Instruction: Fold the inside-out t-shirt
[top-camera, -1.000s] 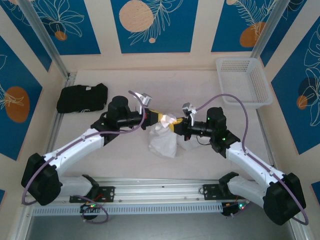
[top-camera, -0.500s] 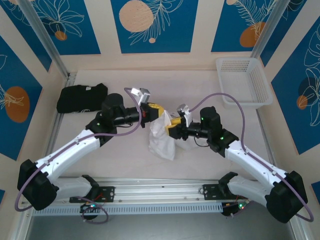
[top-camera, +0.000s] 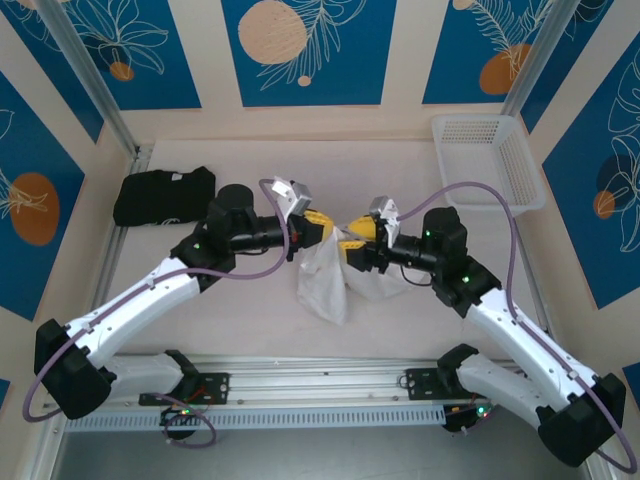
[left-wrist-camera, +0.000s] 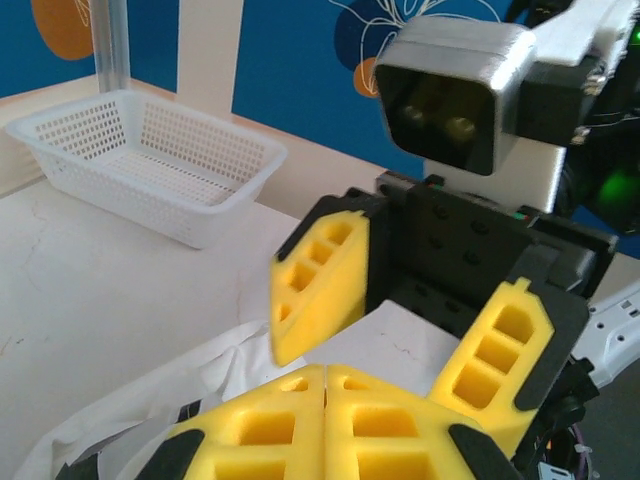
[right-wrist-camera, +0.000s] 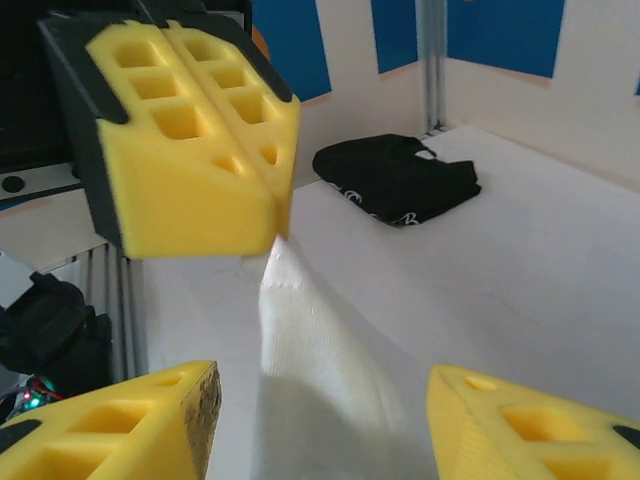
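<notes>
The left gripper (top-camera: 322, 224) has its yellow pads pressed tight together on a peak of the inside-out t-shirt (top-camera: 325, 285). The white cloth hangs from that pinch in a crumpled cone down to the table (top-camera: 240, 300), about mid-table between the two arms. Facing it, just beside, is the right gripper (top-camera: 350, 242) — jaws spread wide, nothing in them, with the fabric rising between its fingers in its own wrist view. Which part of the shirt is pinched is hard to tell; collar, hem or shoulder, it's all bunched up.

Progress, as I judge it: early. No fold is laid, no sleeve is spread and the shirt isn't flat. The right claw looks lined up to take a second hold so the pair can stretch the cloth out. Flattening and every fold are left to do.

The tabletop is pale and matte. A black folded garment (top-camera: 163, 195) lies at the far left, and a white mesh basket (top-camera: 528, 160) sits in the far right corner. An aluminium rail (top-camera: 320, 380) runs along the near edge — and blue wall panels (top-camera: 300, 70) with leaf outlines and orange discs ring the cell.
</notes>
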